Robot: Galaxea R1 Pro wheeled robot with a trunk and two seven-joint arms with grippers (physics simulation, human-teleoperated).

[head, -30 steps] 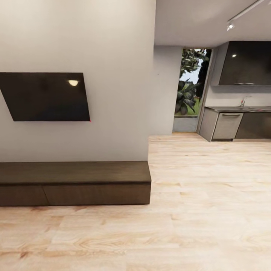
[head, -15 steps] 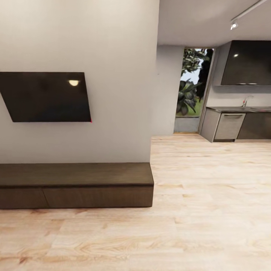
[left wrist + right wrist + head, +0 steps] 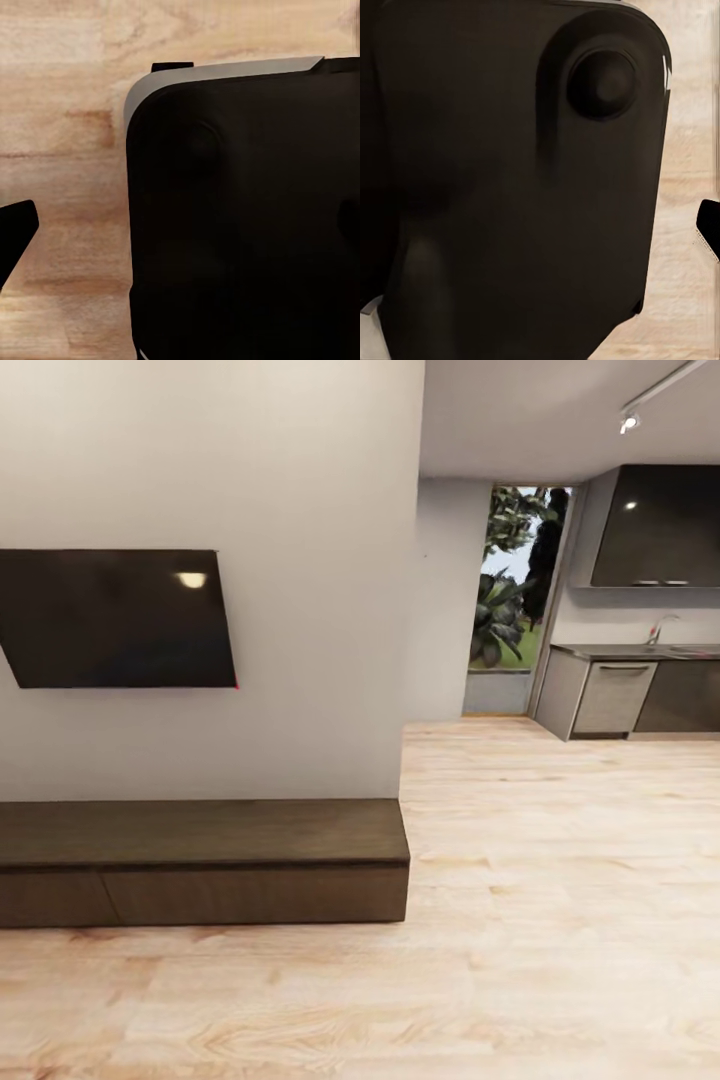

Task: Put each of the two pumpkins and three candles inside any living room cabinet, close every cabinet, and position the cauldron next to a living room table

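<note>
Robot in transit: long low dark-brown wood-grain cabinet [image 3: 200, 865] sits shut against the left wall under a black wall-mounted screen [image 3: 115, 618], pale wood floor [image 3: 560, 880] right; cannot tell either hand's state.

Cabinet [image 3: 200, 865] dark-brown wood grain; TV [image 3: 115, 618] above it black; wall [image 3: 300, 560] off-white; floor [image 3: 550, 880] pale blond wood-grain planks.

Wall-mounted television [image 3: 115, 618], pale wood floor [image 3: 560, 920]
</note>
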